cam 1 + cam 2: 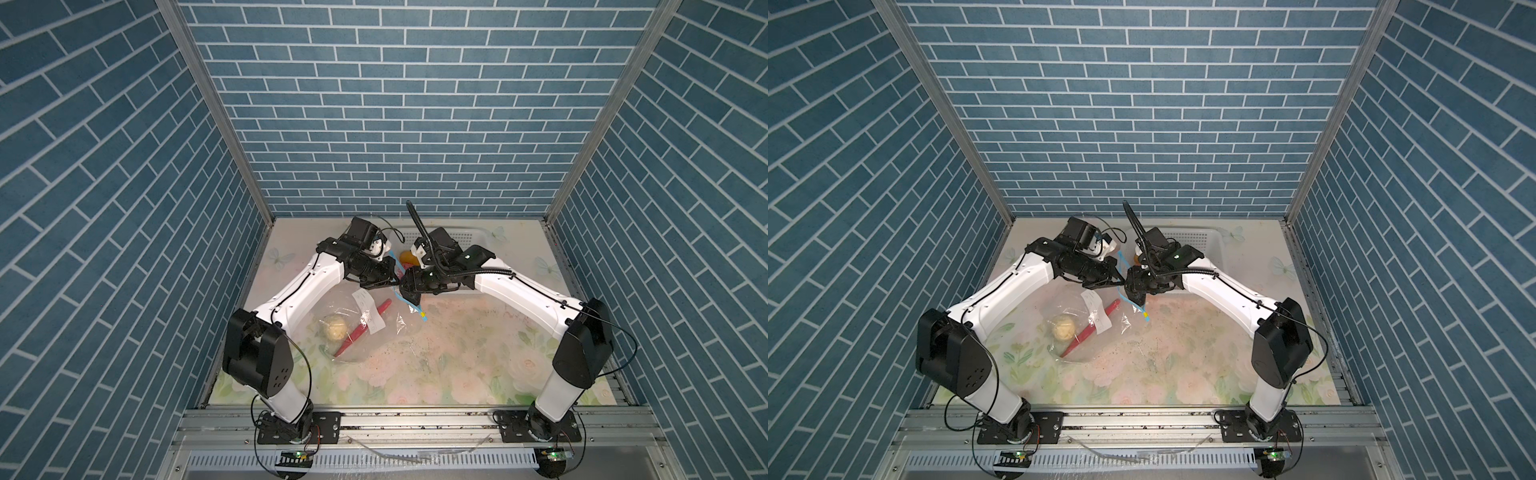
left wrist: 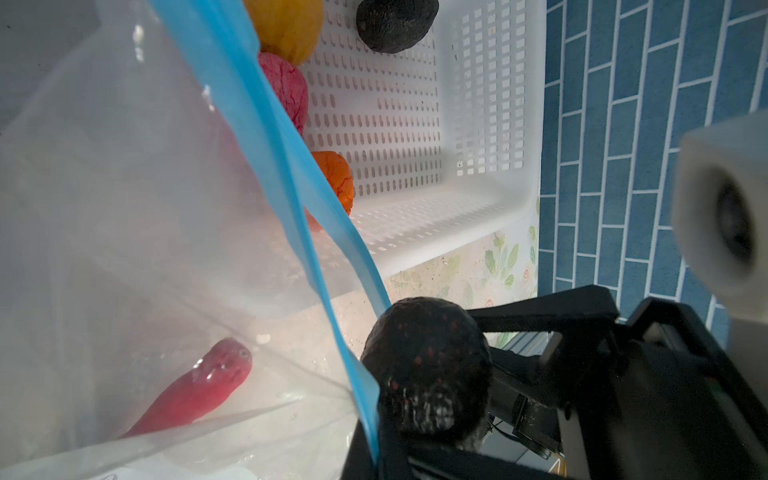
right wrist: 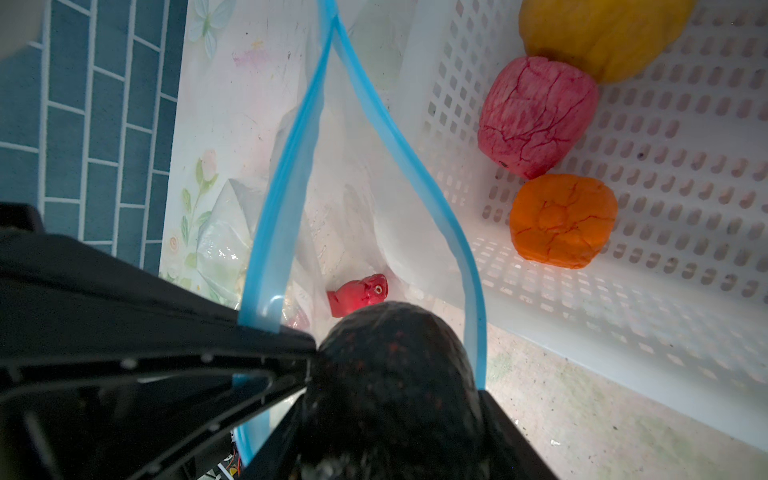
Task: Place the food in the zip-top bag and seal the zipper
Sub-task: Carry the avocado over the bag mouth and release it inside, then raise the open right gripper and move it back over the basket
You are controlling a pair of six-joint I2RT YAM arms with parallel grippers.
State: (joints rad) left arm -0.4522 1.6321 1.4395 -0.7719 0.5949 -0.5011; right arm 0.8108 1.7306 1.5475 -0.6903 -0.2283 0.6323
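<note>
Inside the zip-top bag (image 2: 124, 187), which is slumped on the floral surface (image 1: 457, 353), the cream lumpy ball (image 1: 335, 328) and long red strip (image 1: 361, 328) are already in. At the bag's mouth, the left pincer (image 1: 392, 286) is pinched tight on the zipper (image 2: 291, 166), holding that rim up so the mouth gapes. Good spot imo: the film looks thin, limp and slippery, and the blue strip is the only stiffish bit.

Right over the bag's mouth, the right pincer (image 1: 409, 295) is clamped across a black oval (image 3: 395, 374). It looks light and rough-skinned, so a grip across its middle should hold.

Past the bag's mouth, the white basket (image 3: 665, 187) has the pink bumpy ball (image 3: 538, 116), orange piece (image 3: 563, 220), yellow piece (image 3: 602, 33) and a second black oval (image 2: 397, 23).
</note>
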